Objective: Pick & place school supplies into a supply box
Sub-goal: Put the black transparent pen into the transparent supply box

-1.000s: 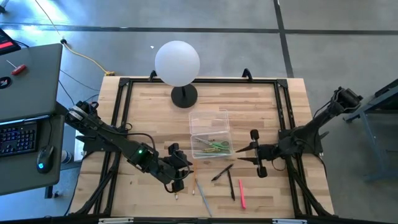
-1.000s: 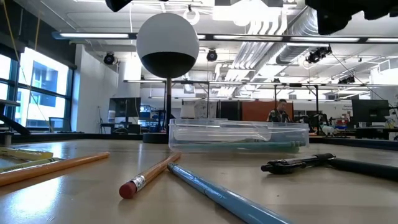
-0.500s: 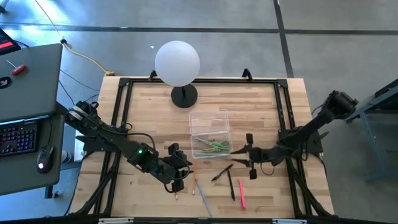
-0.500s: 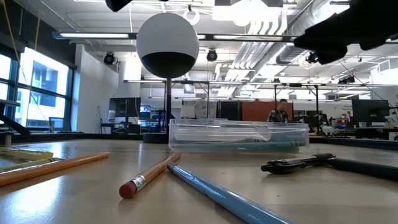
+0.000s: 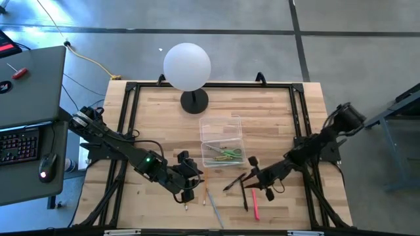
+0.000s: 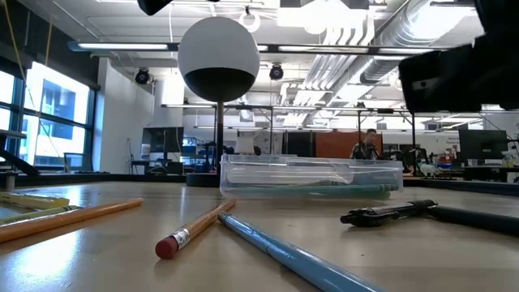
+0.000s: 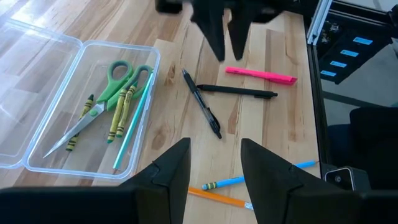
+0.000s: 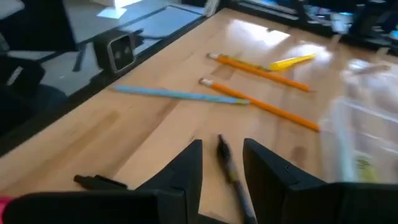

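Right tool (image 5: 252, 178) sits low over the bench (image 5: 157, 118), fingers parted and holding nothing. In its own wrist view one black pen (image 8: 233, 177) lies on the wood in the gap between its fingers (image 8: 186, 171), clicker end pointing away from the tool. A second black pen (image 7: 239, 91) lies crosswise just beside the first, and a pink marker (image 7: 261, 75) lies just past that, nearer the right arm's side.

Supply box (image 5: 222, 141), clear, lid open, stands just ahead of the right tool toward the lamp. Inside: green-handled scissors (image 7: 106, 99), three dark yellow-green crayons (image 7: 121, 106) and a green pencil (image 7: 132, 127).

Left tool (image 5: 185, 191) hovers well apart from the right one, near the bench's front edge, fingers parted, nothing between them. Directly under and ahead of it: a blue pencil (image 7: 249, 182) and an orange pencil (image 7: 214, 198). The right wrist view shows a further orange pencil (image 8: 258, 68) and a short yellow item (image 8: 292, 60) beyond these; I cannot tell what the yellow one is.

White globe lamp (image 5: 188, 67) on a black base stands at the far edge of the bench, beyond the box.
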`<state>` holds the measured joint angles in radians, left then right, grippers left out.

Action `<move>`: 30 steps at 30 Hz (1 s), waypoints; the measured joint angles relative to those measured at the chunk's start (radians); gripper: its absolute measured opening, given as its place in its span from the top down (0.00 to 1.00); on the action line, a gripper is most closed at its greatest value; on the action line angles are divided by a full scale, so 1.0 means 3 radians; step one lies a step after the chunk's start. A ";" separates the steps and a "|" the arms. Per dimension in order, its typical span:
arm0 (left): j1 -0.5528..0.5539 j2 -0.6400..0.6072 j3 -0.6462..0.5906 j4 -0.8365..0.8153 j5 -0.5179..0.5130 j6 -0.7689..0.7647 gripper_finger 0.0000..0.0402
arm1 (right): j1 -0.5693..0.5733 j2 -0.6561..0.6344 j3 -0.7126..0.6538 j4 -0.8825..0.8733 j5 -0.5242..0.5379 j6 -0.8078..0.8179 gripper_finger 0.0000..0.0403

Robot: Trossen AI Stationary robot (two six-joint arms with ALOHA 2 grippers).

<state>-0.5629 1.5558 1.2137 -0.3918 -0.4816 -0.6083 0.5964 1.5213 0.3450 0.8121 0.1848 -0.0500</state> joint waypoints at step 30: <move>-0.0001 0.0000 0.0000 0.0001 0.0000 0.0000 0.57 | -0.0531 0.0298 0.0001 -0.0648 -0.0138 -0.0202 0.77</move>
<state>-0.5632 1.5558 1.2137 -0.3916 -0.4816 -0.6083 0.4371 1.6108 0.3454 0.6177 0.1435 -0.1104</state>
